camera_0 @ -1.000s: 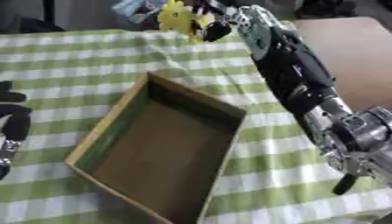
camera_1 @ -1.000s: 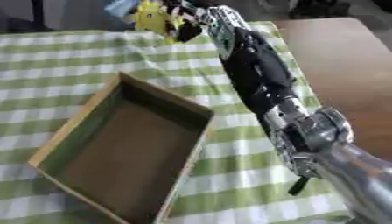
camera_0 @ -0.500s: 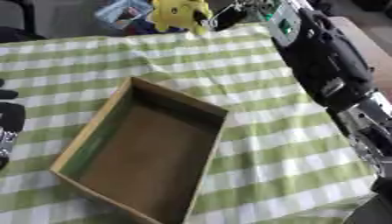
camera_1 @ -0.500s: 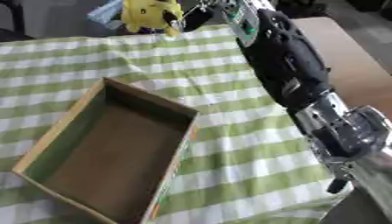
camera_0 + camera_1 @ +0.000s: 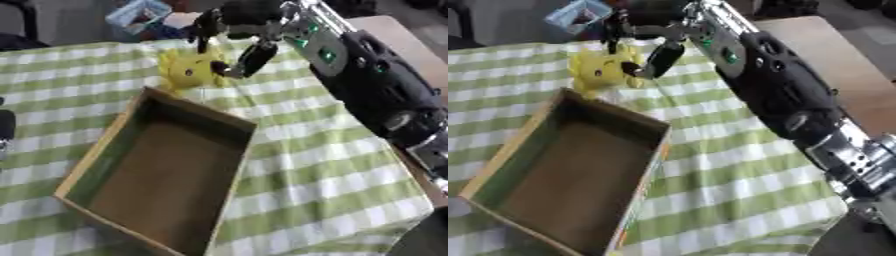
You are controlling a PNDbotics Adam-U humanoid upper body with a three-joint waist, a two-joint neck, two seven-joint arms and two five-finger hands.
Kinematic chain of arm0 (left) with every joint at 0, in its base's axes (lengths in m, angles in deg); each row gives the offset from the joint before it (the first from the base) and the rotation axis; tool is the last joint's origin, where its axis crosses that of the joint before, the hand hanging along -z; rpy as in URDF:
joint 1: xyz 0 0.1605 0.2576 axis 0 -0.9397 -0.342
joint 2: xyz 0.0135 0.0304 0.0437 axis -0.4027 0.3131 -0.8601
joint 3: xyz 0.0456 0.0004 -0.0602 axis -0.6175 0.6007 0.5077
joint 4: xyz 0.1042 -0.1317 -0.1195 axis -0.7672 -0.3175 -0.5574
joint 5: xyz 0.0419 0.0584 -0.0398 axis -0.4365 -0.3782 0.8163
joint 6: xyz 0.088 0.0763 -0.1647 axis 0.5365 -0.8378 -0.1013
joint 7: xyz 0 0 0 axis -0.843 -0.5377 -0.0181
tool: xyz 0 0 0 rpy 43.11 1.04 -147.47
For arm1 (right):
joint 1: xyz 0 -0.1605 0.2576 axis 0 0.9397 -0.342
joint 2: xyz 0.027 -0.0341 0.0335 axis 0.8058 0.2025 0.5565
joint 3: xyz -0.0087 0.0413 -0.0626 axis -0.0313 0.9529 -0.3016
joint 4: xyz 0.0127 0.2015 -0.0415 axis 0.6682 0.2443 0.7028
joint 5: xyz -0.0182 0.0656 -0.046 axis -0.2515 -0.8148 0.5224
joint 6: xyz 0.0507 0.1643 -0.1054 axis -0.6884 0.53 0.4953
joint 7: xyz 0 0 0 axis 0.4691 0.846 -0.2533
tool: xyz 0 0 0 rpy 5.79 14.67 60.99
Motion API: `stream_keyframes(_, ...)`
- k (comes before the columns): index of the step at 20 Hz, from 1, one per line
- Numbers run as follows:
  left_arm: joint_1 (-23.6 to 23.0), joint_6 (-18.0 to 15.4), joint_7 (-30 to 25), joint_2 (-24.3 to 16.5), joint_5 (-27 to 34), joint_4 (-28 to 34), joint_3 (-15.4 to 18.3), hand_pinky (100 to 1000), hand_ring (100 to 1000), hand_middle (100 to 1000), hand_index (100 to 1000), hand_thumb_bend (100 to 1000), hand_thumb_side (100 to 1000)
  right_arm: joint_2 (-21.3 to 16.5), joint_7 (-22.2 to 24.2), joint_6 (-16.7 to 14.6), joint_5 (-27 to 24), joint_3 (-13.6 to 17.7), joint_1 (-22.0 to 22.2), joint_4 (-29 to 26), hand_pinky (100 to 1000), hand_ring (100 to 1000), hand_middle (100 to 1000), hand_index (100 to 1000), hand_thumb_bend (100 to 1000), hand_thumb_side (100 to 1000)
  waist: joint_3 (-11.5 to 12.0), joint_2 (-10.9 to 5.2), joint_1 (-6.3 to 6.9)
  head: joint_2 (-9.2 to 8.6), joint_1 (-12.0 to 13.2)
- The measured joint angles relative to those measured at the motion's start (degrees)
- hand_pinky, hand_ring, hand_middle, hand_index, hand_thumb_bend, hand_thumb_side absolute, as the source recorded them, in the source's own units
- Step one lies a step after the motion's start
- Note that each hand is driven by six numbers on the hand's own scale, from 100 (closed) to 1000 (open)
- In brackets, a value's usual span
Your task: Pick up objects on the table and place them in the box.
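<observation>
My right hand (image 5: 236,30) reaches in from the far right, its black and silver arm (image 5: 367,85) running diagonally across the right side of the scene. The hand hangs over the far part of the table, fingers pointing down and spread. One dark finger (image 5: 249,59) touches the right side of the yellow plush toy with a dark eye spot (image 5: 191,71), and another finger (image 5: 205,31) comes down just above the toy's top. Thumb and fingers bracket the toy, but I cannot tell whether they actually clamp it or only touch it.

The toy sits just beyond the far corner of the open brown cardboard box with a green-tinted inner wall (image 5: 96,155), at or slightly over its far rim. Whether it rests on the cloth or hangs off the fingers is unclear from here. The box lies askew on the green and white checked tablecloth (image 5: 324,170), its near corner toward me, and its bare floor shows.

Further off, beyond the toy, is a pale blue container (image 5: 138,14). To the far right the bare wooden tabletop (image 5: 842,65) shows past the cloth's edge. At the left edge a dark shape (image 5: 5,125) shows, perhaps my left hand, too little of it to judge.
</observation>
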Motion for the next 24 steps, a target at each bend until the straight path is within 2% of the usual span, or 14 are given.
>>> stream_keyframes(3,-0.01,0.01,-0.02,0.00,-0.01,-0.11,-0.02,818,646,666,850,491,686,0.52,2.78,1.46,-2.42,-2.59,0.12,-4.50,872,782,811,452,100,184,-0.19,0.00,0.03,0.04,0.02)
stream_keyframes(7,-0.02,0.07,-0.24,0.00,-0.04,-0.15,-0.05,819,646,665,850,493,687,2.51,9.71,8.34,-6.59,-3.28,0.05,-10.25,877,789,816,465,100,184,-0.29,-0.01,0.07,0.38,0.01)
stream_keyframes(10,-0.02,-0.01,-0.57,0.00,-0.14,-0.17,-0.19,819,646,664,850,495,688,4.09,12.79,11.41,-7.57,-3.88,0.03,-12.26,880,795,819,482,100,188,-0.38,-0.04,0.04,0.49,-0.17)
stream_keyframes(13,-0.02,-0.02,-0.94,0.00,-0.18,-0.22,-0.42,820,647,665,851,496,689,5.93,13.37,12.00,-6.49,-5.06,0.05,-12.03,881,798,822,502,100,190,-0.24,-0.04,0.00,0.50,-0.35)
stream_keyframes(18,-0.01,-0.05,-1.68,0.00,-0.24,-0.25,-0.80,820,647,665,852,497,690,9.17,12.63,11.26,-2.67,-5.76,0.75,-7.95,881,802,828,532,100,189,0.08,-0.05,0.02,0.51,-0.66)
stream_keyframes(19,-0.01,-0.04,-1.81,0.00,-0.24,-0.25,-0.88,820,647,666,852,498,690,9.72,12.42,11.05,-1.83,-5.75,0.97,-7.09,883,805,834,604,100,193,0.16,-0.05,0.05,0.51,-0.68)
stream_keyframes(20,-0.01,-0.05,-1.91,0.00,-0.24,-0.25,-1.00,820,646,666,852,498,690,10.23,12.21,10.84,-1.02,-5.75,1.21,-6.27,884,808,835,626,100,193,0.19,-0.05,0.05,0.51,-0.72)
stream_keyframes(24,0.00,-0.10,-2.21,0.00,-0.24,-0.25,-1.15,820,646,666,852,497,690,11.78,11.43,10.06,1.94,-5.64,1.94,-3.26,886,810,833,636,100,187,0.24,-0.05,-0.03,0.51,-0.90)
